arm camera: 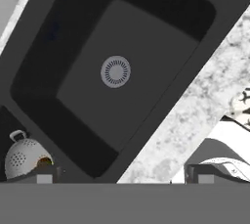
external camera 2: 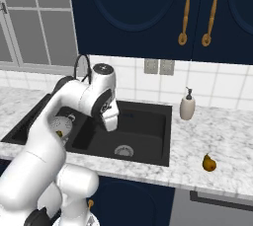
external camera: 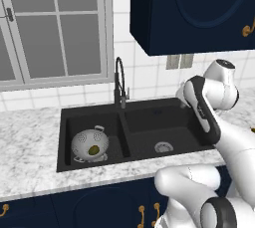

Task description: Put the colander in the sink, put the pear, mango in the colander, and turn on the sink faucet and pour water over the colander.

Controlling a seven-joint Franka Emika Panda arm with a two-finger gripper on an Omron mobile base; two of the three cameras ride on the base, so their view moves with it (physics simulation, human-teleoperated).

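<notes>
1. We see our gripper (arm camera: pixel 122 176) in the hand view with its two dark finger tips spread wide at the bottom edge, one at each side, and nothing sits between them.
2. In the right base view the gripper (external camera 2: pixel 111 121) hangs over the right basin of the sink, pointing down, well above the basin floor.
3. Straight below the hand lies the right basin of the sink (arm camera: pixel 193 47), matte black, with a round steel drain (arm camera: pixel 115 71) in the middle of its flat floor.
4. The sink (external camera: pixel 64 137) is a wide black unit with two basins set into a speckled grey-white counter (external camera: pixel 25 137), and a ridge divides the basins.
5. The colander (external camera: pixel 89 145) sits in the left basin; it is a silver-grey metal bowl dotted with small holes, with a small loop handle at its rim, and it tilts toward us in the left base view.
6. Inside the colander we see a yellowish-green fruit with a dark patch, the mango (external camera: pixel 93 149).
7. The sink faucet (external camera: pixel 120 85) stands behind the divider, a thin black gooseneck with a high arch and a small side lever.
8. The pear (external camera 2: pixel 209 163) rests on the counter right of the sink, brownish-yellow, near the front edge and well apart from the colander.
9. A white soap dispenser (external camera 2: pixel 187 105) stands just beside the sink's back right corner.
</notes>
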